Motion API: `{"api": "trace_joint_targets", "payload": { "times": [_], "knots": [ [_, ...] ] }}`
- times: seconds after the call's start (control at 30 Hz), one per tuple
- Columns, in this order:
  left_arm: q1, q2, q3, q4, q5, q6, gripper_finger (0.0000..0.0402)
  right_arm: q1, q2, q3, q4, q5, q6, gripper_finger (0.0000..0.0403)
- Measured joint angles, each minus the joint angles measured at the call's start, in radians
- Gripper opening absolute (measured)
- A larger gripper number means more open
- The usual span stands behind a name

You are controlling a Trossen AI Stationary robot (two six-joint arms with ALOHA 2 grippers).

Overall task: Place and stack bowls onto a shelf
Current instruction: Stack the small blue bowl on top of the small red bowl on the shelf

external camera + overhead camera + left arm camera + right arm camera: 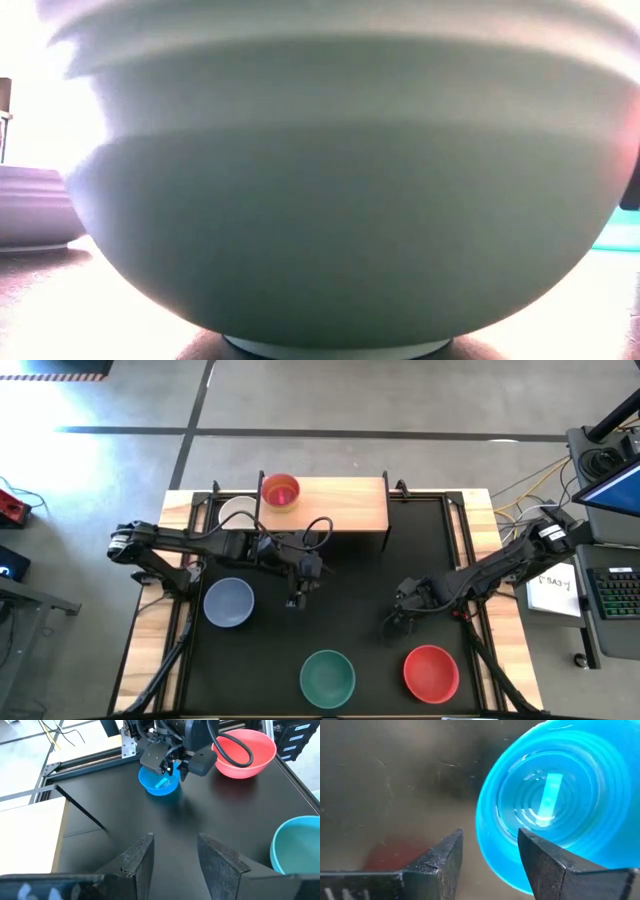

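A small blue bowl [555, 805] stands upright on the black table; it also shows in the left wrist view [159, 781]. My right gripper [392, 622] is open and points down over it. Its fingers straddle the bowl's rim, one finger [545, 865] over the inside, the other outside. My left gripper [297, 595] is open and empty over bare table, below the shelf [330, 510]. A magenta bowl with a yellowish one inside [280, 491] stands on the shelf's left part. My right gripper has its open fingers on either side of the blue bowl's rim [487, 845], coming from above. I cannot tell whether a finger touches the rim. The bowl rests on the table.
A white bowl [237, 512] sits by the shelf's left end. A lavender-blue bowl [229, 602] is at the left, a green bowl [328, 676] at the near middle and a red bowl [431, 672] at the near right. The green bowl fills the low view [340, 200].
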Motion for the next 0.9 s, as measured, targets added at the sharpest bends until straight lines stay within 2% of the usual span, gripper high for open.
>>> {"api": "trace_joint_targets", "payload": {
  "times": [0.23, 0.47, 0.63, 0.73, 0.9],
  "knots": [
    [0.0, 0.0, 0.0, -0.008, 0.0, -0.02, 0.0133, 0.0, 0.0, -0.039, 0.02, 0.002, 0.0, 0.0149],
    [0.0, 0.0, 0.0, -0.007, 0.0, -0.045, 0.0133, 0.0, 0.0, -0.115, 0.093, 0.003, 0.0, 0.0093],
    [-0.005, 0.0, 0.0, -0.008, 0.0, -0.056, 0.0132, 0.0, -0.001, -0.117, 0.09, -0.032, -0.022, 0.0038],
    [-0.009, 0.0, 0.0, -0.026, 0.001, -0.056, 0.0132, 0.0, -0.002, -0.077, 0.09, -0.083, -0.108, 0.0013],
    [-0.015, 0.0, 0.0, -0.047, 0.024, -0.054, 0.0132, 0.0, -0.002, 0.042, 0.1, -0.158, -0.373, 0.0009]
  ]
}}
